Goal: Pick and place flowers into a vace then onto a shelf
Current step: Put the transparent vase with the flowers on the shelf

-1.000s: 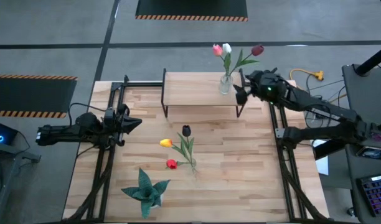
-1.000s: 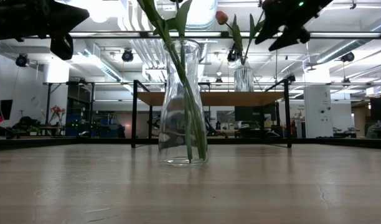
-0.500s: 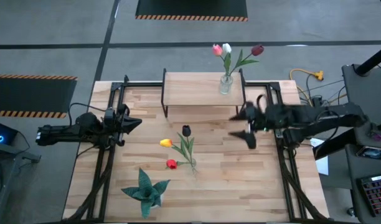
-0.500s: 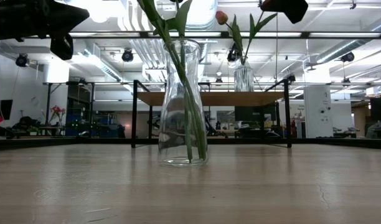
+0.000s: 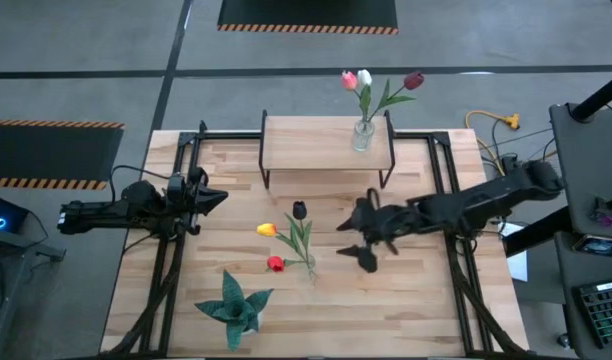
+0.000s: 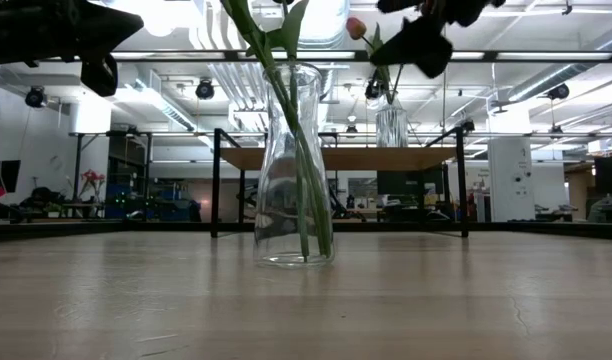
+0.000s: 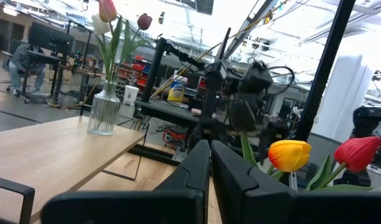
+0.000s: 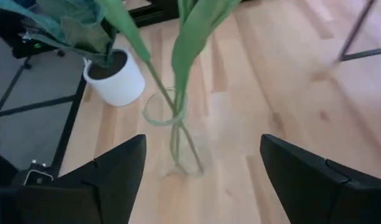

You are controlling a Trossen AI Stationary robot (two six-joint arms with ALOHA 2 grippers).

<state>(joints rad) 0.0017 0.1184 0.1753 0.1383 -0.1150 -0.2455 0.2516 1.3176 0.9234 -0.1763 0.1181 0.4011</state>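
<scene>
With its jaws wide apart, the right gripper [image 5: 363, 243] nears the clear vase [image 5: 310, 265] of flowers [image 5: 289, 233] mid-table and should close low around the glass, not the stems, while the left gripper [image 5: 208, 195], jaws together, waits by the left edge.

Two glass vases [image 5: 362, 135] [image 5: 310, 263] each held three tulips [image 5: 366, 80] [image 5: 298, 211]; one shelf [image 5: 316, 142], one potted spiky plant [image 5: 232, 305] and two grippers [image 5: 363, 240] [image 5: 208, 195] were present.
</scene>
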